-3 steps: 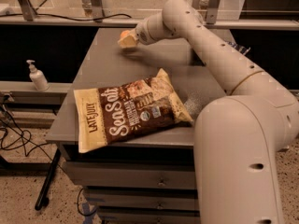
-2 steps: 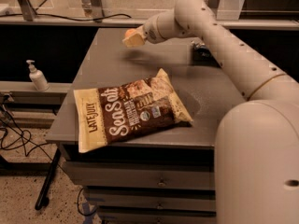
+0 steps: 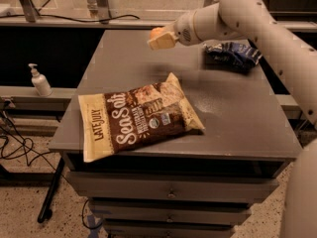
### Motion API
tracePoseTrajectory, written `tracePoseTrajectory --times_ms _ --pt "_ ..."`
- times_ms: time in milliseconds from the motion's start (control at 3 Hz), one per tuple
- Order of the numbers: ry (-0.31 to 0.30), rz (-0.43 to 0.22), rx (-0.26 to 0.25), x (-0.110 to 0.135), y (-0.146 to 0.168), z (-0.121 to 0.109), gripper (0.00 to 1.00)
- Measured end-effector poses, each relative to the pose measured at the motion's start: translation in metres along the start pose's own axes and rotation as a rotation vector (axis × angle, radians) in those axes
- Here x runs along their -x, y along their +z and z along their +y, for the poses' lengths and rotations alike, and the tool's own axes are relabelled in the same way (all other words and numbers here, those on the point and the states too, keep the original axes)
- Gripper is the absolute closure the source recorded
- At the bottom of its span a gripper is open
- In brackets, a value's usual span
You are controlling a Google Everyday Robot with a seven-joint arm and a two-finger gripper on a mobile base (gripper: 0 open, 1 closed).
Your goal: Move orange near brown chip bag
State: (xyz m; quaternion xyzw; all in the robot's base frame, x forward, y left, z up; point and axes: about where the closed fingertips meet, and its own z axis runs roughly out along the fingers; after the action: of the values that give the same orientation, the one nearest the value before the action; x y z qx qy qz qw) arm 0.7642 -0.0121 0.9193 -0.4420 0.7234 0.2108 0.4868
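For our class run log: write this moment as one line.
gripper: shut on orange, above far side of table | brown chip bag: flat, front left | orange: not yet near bag

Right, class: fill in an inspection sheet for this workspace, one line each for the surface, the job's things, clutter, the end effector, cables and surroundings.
Surface: grey table top, with drawers below it.
Job's things: orange held off the surface over the far side; brown chip bag lying flat at the near left, well apart from it.
Clutter: dark blue snack bag at the far right.
End effector: end effector above the far middle of the table, closed on the orange.
Cables: black cables on the floor at left; another cable along the back ledge.
Surroundings: pump bottle on a low shelf at left.
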Motion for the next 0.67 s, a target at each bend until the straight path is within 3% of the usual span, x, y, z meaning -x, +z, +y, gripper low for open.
tracePoseTrajectory --times_ms 333,667 --pt "-0.019 0.007 -0.008 0.002 -0.040 0.011 1.00" --pt "-0.004 0.055 -0.059 -0.013 -0.116 0.025 1.00"
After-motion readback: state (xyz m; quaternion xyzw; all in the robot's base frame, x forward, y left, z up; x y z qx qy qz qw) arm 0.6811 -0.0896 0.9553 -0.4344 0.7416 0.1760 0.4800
